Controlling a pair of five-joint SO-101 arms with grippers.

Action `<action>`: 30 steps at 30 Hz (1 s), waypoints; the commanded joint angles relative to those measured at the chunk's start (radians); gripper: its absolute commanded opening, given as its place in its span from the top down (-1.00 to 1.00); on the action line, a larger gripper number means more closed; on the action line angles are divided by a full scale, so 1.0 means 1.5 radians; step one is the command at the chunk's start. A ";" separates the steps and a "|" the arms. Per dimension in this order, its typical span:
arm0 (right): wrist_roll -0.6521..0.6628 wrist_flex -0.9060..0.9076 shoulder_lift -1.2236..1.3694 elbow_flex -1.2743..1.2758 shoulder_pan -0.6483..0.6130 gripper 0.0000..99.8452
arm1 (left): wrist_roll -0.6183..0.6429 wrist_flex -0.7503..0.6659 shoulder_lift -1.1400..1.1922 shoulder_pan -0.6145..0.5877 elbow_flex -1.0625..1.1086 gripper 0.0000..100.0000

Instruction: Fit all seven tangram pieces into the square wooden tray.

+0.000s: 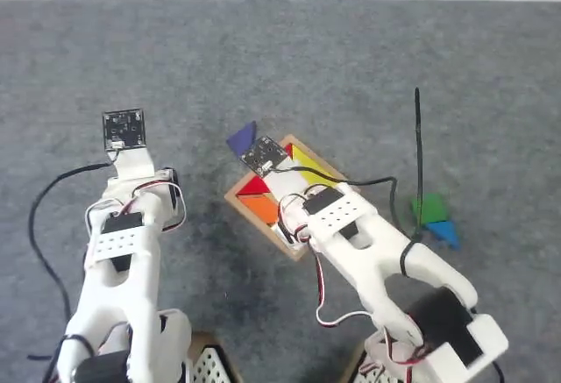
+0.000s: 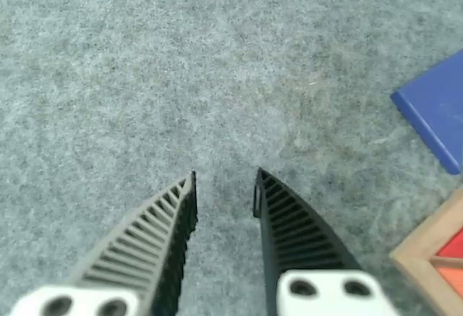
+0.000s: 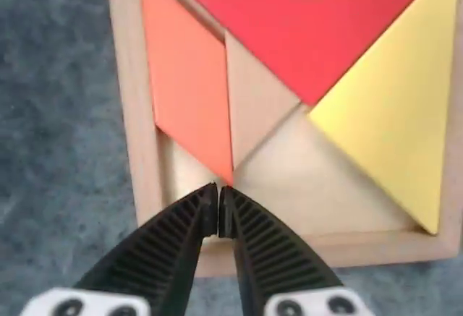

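The square wooden tray lies directly under the right gripper, with one of its walls running straight away from the tips on the side of the other arm. The red triangle fills the far part of the tray ahead of this gripper. The yellow triangle sits ahead and off to the outer side, edge to edge with the red one. The bare floor lies open just to the right of the tips.

The orange piece is the one that matters. It lies flat along that wall, its long axis pointing away from the gripper. Its near pointed corner is right at the fingertips, touching or a hair apart. The jaws are pressed together with nothing between them. A push straight ahead would likely slide the piece lengthwise along the wall rather than turn it.

The dark blue piece rests on the carpet just past the tray's far corner. It is nearer to the right gripper than to the left gripper, which hangs over bare carpet, parted a little and empty, with that piece ahead and off toward the tray. The green piece and the light blue piece touch each other, well back on the right arm's outer side.
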 commanded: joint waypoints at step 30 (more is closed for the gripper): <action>-0.270 0.014 -0.143 0.013 0.112 0.82 | -0.005 -0.016 0.001 0.005 -0.006 0.75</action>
